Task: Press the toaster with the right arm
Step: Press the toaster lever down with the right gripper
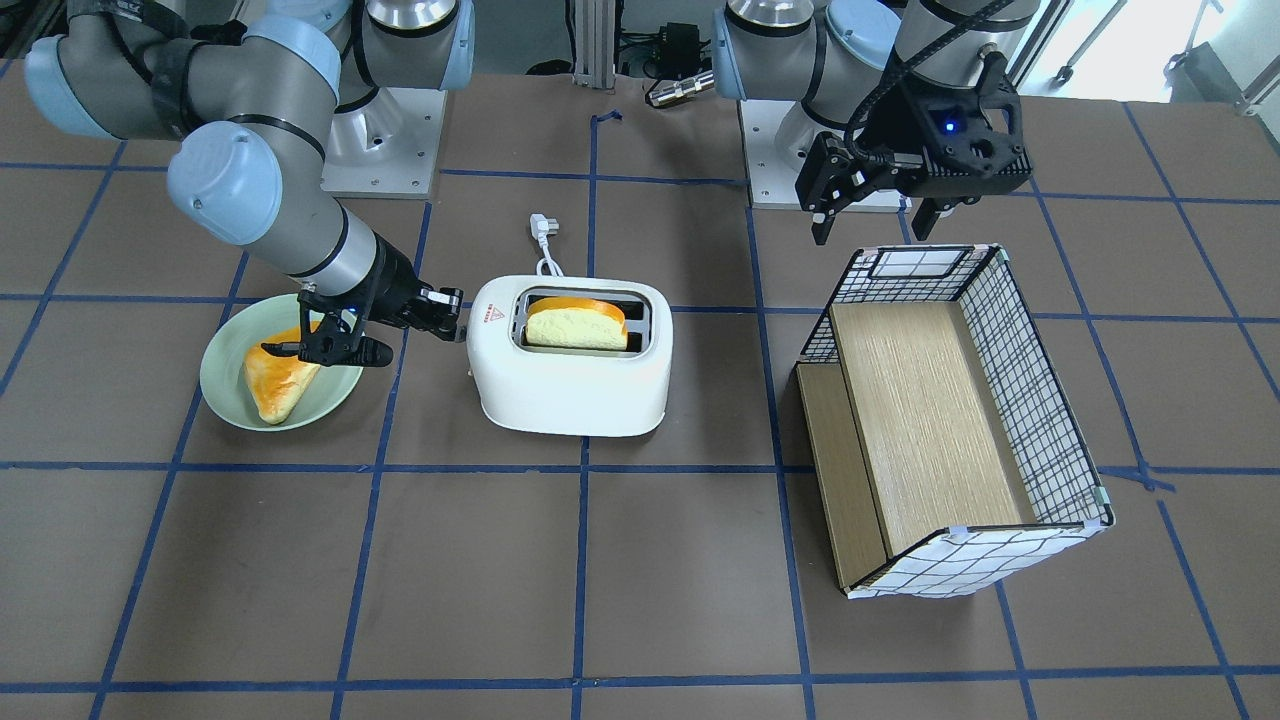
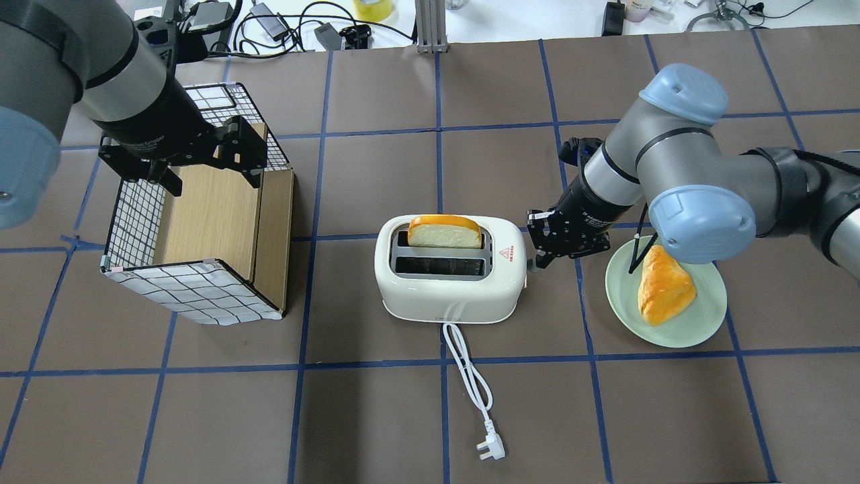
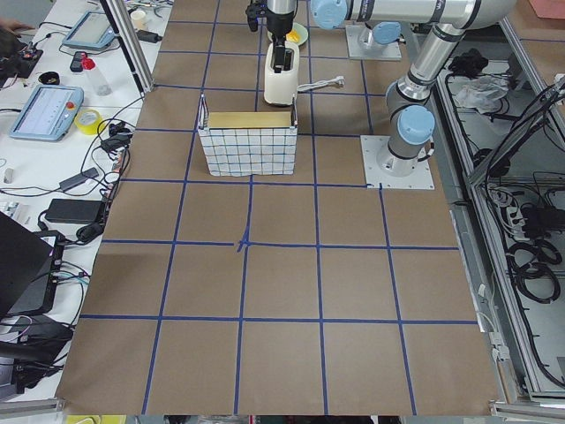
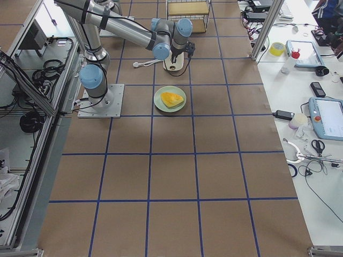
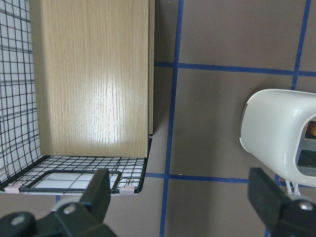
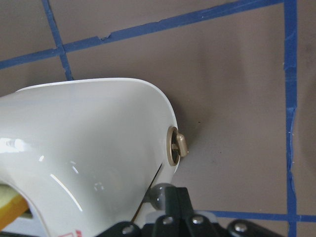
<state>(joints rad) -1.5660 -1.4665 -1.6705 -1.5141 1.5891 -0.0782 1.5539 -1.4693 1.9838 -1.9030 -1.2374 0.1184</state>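
Note:
The white two-slot toaster (image 1: 570, 390) (image 2: 450, 299) stands mid-table with a bread slice (image 2: 445, 234) standing high in one slot. My right gripper (image 2: 537, 261) (image 1: 455, 325) is shut and sits at the toaster's end by the red triangle mark. In the right wrist view its tip (image 6: 173, 197) rests right at the small grey lever (image 6: 159, 193), below a beige knob (image 6: 177, 148). My left gripper (image 2: 211, 176) (image 5: 180, 197) is open and empty above the wire basket (image 2: 188, 289), well away from the toaster (image 5: 276, 133).
A green plate (image 2: 699, 323) with another bread slice (image 2: 662, 289) lies just under my right forearm. The toaster's white cord and plug (image 2: 489, 449) trail towards the robot's side. The basket (image 1: 1040, 400) has a wooden floor and a grid-pattern liner.

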